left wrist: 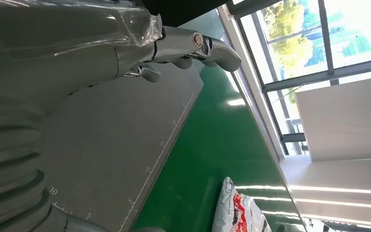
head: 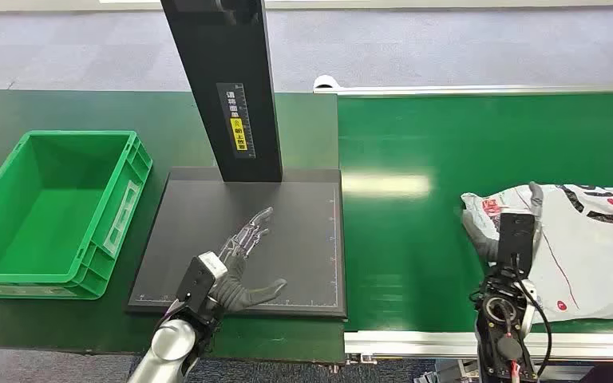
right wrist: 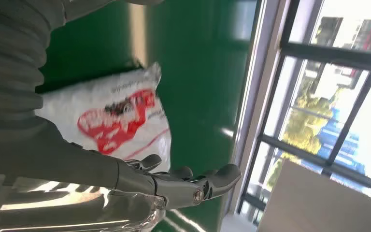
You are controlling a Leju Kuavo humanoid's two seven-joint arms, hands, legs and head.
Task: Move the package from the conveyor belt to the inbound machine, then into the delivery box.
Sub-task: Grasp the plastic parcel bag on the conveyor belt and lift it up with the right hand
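Risk: if right hand (head: 504, 227), fingers spread over grey printed plastic package (head: 583, 247), closes shallow, film slips.
Left hand (head: 243, 267): spread, holding nothing.

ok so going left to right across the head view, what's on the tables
green bin → scanner plate with left hand over it → conveyor belt → right hand at package's edge → package
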